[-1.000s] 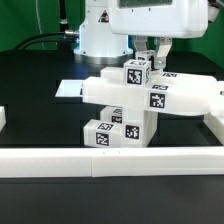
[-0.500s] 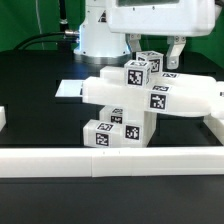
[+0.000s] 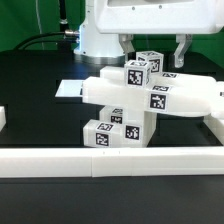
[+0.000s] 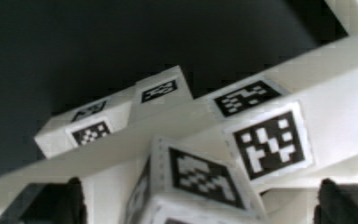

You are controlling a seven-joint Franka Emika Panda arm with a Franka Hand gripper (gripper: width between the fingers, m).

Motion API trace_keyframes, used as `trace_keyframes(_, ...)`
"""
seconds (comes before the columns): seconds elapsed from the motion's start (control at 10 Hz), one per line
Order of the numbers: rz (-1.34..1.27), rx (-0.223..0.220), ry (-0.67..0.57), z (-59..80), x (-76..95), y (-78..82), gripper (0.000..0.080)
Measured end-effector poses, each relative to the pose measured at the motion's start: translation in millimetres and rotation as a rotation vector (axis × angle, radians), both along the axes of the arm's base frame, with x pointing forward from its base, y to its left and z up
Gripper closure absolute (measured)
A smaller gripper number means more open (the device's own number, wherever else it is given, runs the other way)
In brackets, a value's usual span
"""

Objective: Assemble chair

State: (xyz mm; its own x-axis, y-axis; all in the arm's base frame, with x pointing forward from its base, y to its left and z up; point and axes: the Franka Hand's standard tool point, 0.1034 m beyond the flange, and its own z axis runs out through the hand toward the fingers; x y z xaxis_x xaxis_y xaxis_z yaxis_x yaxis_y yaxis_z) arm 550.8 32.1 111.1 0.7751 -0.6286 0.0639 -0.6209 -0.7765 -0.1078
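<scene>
We find the gripper (image 3: 152,48) spread wide and holding nothing, poised just above the chair (image 3: 145,100), whose stacked white tagged parts stand on the black table (image 3: 40,80) just behind the front rail (image 3: 110,160).

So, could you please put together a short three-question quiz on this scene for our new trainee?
1. True or false: the two-finger gripper is clamped on the small tagged white cube that tops the stack of glossy white plastic chair parts.
2. Where does the stack stand?
A. on the black table, behind the long plain white border rail
B. on top of that rail
C. held in the air
3. Fill in: in the exterior view, the fingers stand on either side of the ____ at the top of the stack.

Key: 1 false, the jaws are open; 2 A; 3 cube.
</scene>
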Motion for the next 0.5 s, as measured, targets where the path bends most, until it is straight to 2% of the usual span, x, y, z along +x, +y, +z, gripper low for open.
trace_keyframes(0.2, 0.221, -0.036, -0.007, 0.3, 0.6, -2.5, 0.0151)
trace_keyframes(0.5, 0.405, -0.065, -0.012, 0.1, 0.6, -2.7, 0.0151)
